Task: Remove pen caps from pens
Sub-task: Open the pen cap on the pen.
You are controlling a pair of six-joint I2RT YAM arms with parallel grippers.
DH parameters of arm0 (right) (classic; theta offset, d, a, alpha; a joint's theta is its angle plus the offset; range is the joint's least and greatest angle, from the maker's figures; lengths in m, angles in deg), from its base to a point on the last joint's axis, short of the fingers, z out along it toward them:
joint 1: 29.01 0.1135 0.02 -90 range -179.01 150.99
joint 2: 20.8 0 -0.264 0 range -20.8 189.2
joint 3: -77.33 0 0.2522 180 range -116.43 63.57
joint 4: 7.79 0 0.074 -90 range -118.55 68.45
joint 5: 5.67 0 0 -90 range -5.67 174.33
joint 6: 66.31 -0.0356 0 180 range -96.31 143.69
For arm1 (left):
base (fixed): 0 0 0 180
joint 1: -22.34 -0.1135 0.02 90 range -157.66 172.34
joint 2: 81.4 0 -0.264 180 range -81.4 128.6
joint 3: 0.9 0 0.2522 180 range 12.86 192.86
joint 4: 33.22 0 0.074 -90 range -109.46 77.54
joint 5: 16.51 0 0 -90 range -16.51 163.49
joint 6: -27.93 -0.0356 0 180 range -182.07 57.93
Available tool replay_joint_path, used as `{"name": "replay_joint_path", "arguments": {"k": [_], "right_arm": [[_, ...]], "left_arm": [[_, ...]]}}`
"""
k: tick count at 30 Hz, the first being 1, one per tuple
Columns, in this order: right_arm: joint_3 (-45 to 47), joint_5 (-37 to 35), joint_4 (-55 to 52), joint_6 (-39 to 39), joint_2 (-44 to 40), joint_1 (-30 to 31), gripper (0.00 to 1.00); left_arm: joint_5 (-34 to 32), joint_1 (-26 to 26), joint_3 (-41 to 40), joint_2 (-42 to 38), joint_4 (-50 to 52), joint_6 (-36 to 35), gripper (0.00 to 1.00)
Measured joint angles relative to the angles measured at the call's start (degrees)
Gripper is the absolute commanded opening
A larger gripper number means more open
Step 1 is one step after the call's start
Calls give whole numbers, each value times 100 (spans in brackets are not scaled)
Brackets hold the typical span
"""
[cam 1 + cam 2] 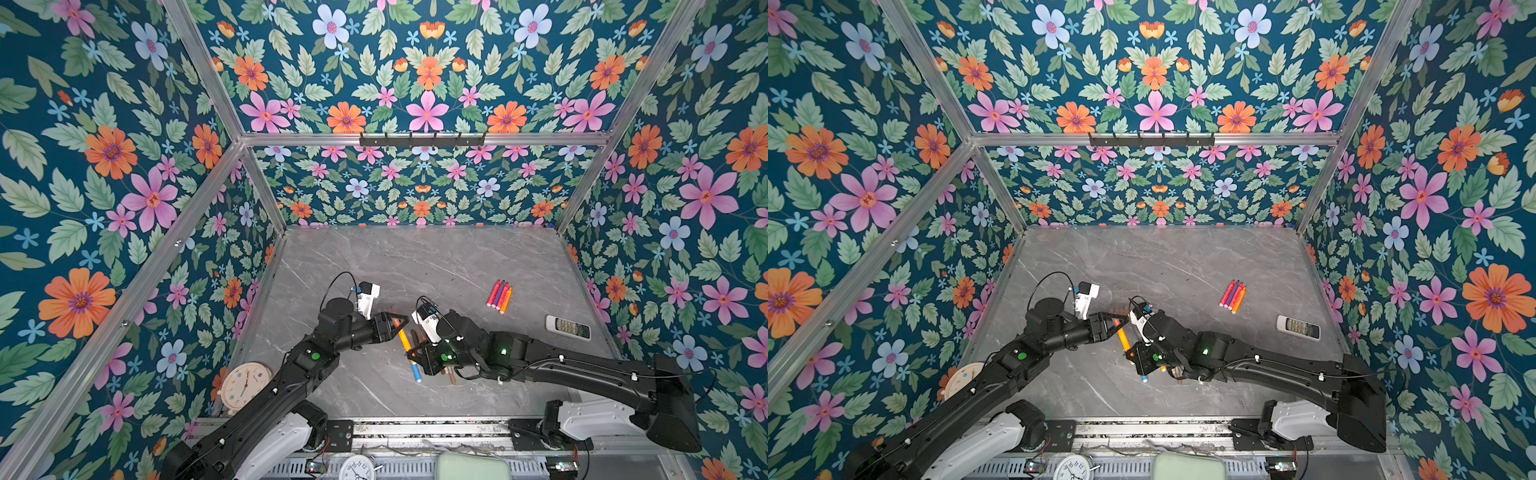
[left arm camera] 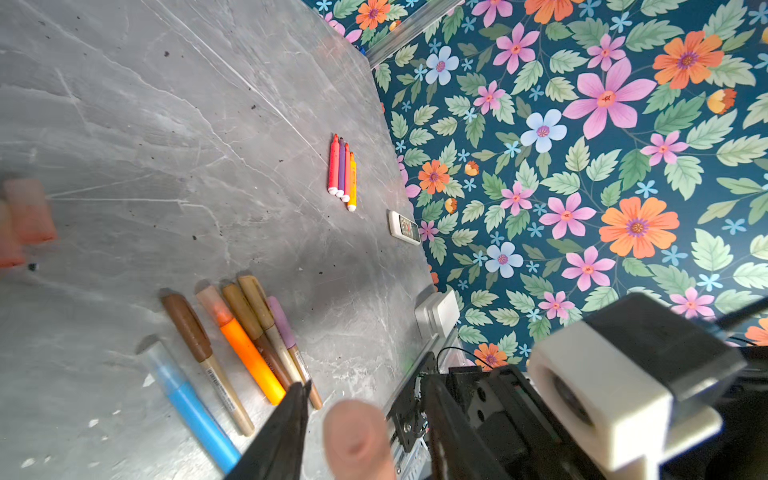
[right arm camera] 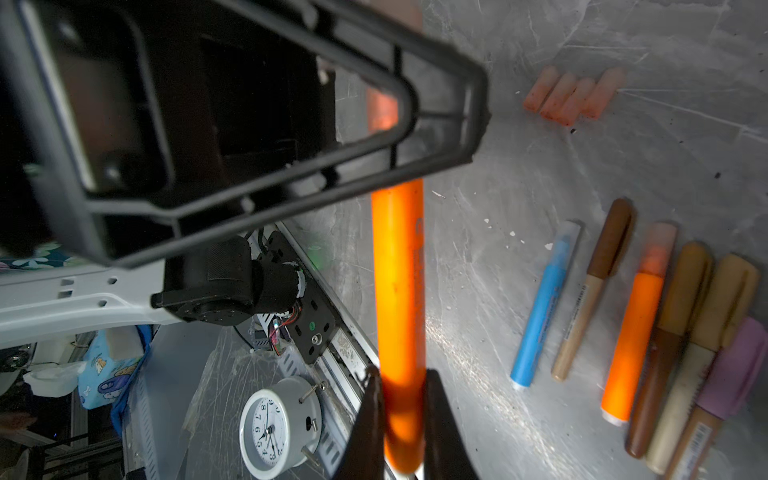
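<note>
Top views, right gripper [image 1: 412, 353]: clamped on the near part of an orange pen [image 1: 404, 337] above the grey table [image 1: 415, 257].
Top views, left gripper [image 1: 1121, 322]: jaws astride the far, capped end of that pen; whether they squeeze it cannot be told.
Top views, bare-tipped pens [image 1: 498, 296]: four, side by side and touching, well to the right of both grippers.
Top views, remote control [image 1: 568, 327]: white, near the bare-tipped pens, towards the right wall.
Top views, cream clock [image 1: 245, 384]: at the table's near left corner, partly under the left arm.
Left wrist view, cap [image 2: 357, 440]: pale pink-orange and blurred, between the left gripper's fingers [image 2: 286, 428]; a strip of table shows between it and one finger.
Left wrist view, capped pens [image 2: 249, 357]: six in a row on the table: blue, brown-capped, orange, two gold-capped, lilac-capped.
Left wrist view, loose caps [image 2: 29, 212]: blurred; count unclear here.
Right wrist view, right gripper [image 3: 403, 386]: both fingers pressed on the orange pen's barrel [image 3: 399, 270].
Right wrist view, cap [image 3: 382, 112]: on the pen, seen through the left gripper's finger frame, which crosses in front of it.
Right wrist view, loose caps [image 3: 575, 97]: four, translucent orange-red, side by side and touching, apart from the capped pens [image 3: 636, 332].
Right wrist view, alarm clock [image 3: 278, 428]: white, beyond the table's edge.
</note>
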Motion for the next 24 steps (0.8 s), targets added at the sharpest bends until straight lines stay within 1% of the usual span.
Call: {"name": "replay_joint_path", "arguments": {"k": [3,6,8,20,24], "right_arm": [[96,2,-11,0,-9,-13,0],[216,11,31,-4,-33,-13,0],[278,15,57,-26,-72,-11,0],[337,-175,24,-81,-330,-11,0],[337,-190,20,-83,-330,-11,0]], "left_arm": [[-157,39,76,35,-26,-2,47],[-234,55,153,92,-4,-7,38],[-234,63,184,144,-2,-9,34],[-236,240,205,173,-144,70,36],[-271,306,179,173,-151,83,32]]}}
